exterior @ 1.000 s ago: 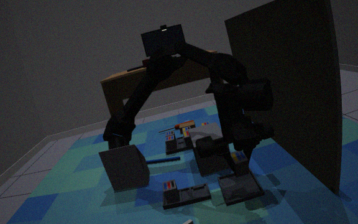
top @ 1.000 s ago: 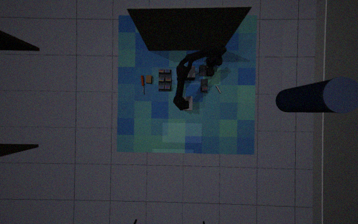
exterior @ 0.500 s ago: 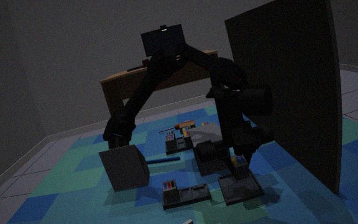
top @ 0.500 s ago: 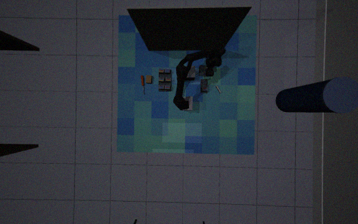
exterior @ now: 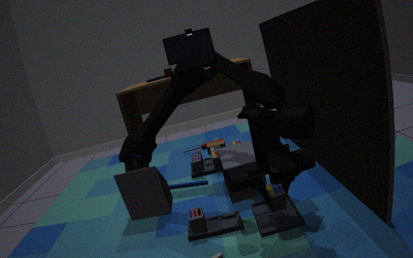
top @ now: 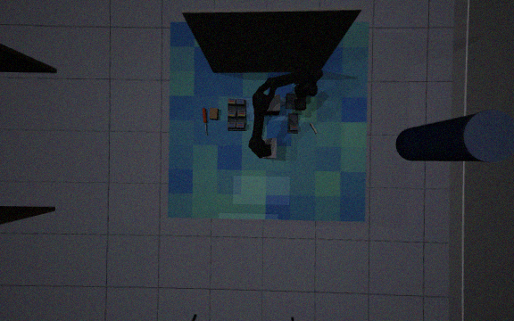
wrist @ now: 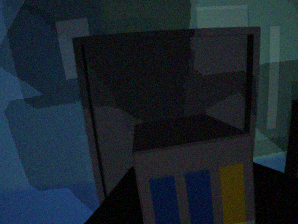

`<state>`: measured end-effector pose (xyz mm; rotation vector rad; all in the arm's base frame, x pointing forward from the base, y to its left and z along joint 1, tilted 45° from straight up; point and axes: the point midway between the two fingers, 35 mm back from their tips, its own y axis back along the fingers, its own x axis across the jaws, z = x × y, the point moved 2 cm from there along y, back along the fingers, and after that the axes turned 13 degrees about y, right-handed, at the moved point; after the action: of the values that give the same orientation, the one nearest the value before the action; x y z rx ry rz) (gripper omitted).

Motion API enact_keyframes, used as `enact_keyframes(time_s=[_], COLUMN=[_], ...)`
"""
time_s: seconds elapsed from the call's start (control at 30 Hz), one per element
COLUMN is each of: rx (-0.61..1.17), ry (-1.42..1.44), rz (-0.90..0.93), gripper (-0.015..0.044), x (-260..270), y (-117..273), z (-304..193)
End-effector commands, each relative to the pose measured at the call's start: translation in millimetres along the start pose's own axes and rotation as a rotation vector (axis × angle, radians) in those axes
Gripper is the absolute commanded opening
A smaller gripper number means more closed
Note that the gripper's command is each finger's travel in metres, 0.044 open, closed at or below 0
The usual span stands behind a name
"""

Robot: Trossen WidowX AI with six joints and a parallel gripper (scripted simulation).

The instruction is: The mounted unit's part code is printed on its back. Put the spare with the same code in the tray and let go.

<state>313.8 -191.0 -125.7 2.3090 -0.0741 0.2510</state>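
Observation:
The gripper [exterior: 276, 187] [wrist: 194, 196] is shut on a small grey spare unit [exterior: 277, 201] [wrist: 195, 159] with two blue stripes and one yellow stripe. The unit is upright within the outline of the dark, low-rimmed tray [exterior: 262, 230] [wrist: 255, 65]; whether its bottom touches the tray floor cannot be told. Another unit [exterior: 196, 222] with blue, red and dark stripes stands at the left end of a dark slotted holder [exterior: 224, 223] [top: 293, 117], left of the tray in the exterior view. A rack [top: 236, 115] [exterior: 206, 173] holds several striped units. No printed code is readable.
A grey block [exterior: 236, 155] stands behind the tray, close to the arm. A grey box [exterior: 142, 195] is by the arm's base. A tall dark panel [exterior: 328, 107] [top: 270, 40] rises beside the arm. A blue rod [exterior: 188, 184] and an orange-handled screwdriver [top: 204, 116] are also there.

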Motion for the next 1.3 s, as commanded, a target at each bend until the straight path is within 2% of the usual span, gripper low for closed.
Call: enact_keyframes(time_s=[0.0,0.57,1.1,1.13,1.2,1.27], rx=[0.006,0.007,0.002,0.002,0.001,0.000], ry=[-0.005,-0.004,0.000,0.000,0.000,-0.002], rz=[0.001,0.002,0.000,0.000,0.000,0.000], gripper=[0.0000,0.0000,0.0420,0.0440,0.0440,0.0440], x=[0,-2,-2,-2,-1,1], y=[-5,-17,-13,-13,-2,31], z=[-2,-4,-3,-3,-1,1])
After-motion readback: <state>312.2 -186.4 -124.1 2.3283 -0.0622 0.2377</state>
